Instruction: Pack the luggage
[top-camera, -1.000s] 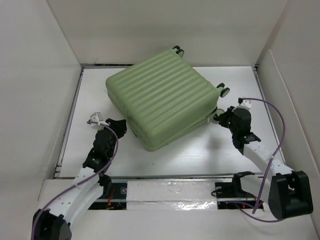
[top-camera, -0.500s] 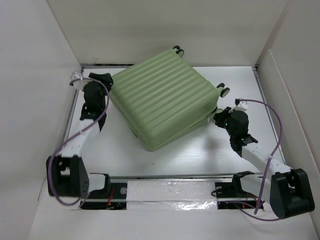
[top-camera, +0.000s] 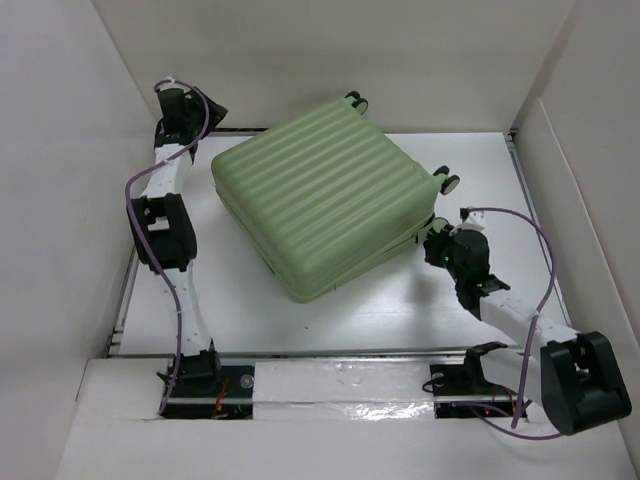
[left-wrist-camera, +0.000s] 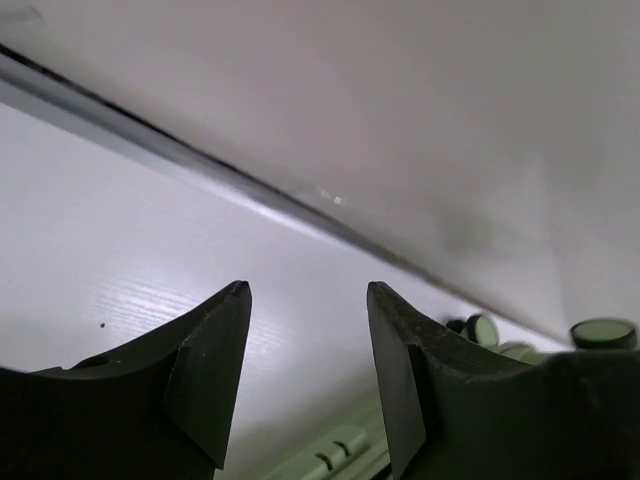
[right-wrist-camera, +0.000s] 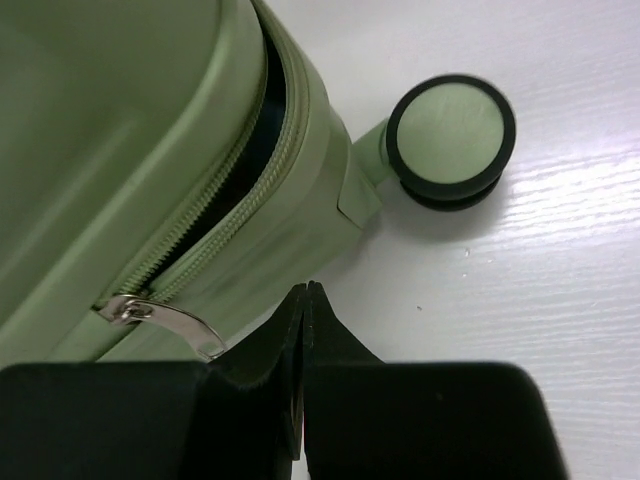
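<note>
White worktop (top-camera: 350, 300), one green luggage (top-camera: 325, 195) lying flat and skewed at its middle, lid down.
The shell looks hard, ribbed and slick, and likely too bulky to lift. Two arms: left jaws parted and empty by the far-left corner; right jaws pressed shut, empty. Wheels (top-camera: 447, 181) show at two corners. One zipper pull (right-wrist-camera: 155, 315), just beside the right jaws, seems the best hold.

You've got a white table (top-camera: 330, 300) with a faint woodgrain finish. White walls (top-camera: 330, 60) box it in at 9, 12 and 3. A metal rail (top-camera: 122, 310) runs along the 9 edge. A crinkled silvery strip (top-camera: 340, 382) sits at 6, along the near edge.
</note>
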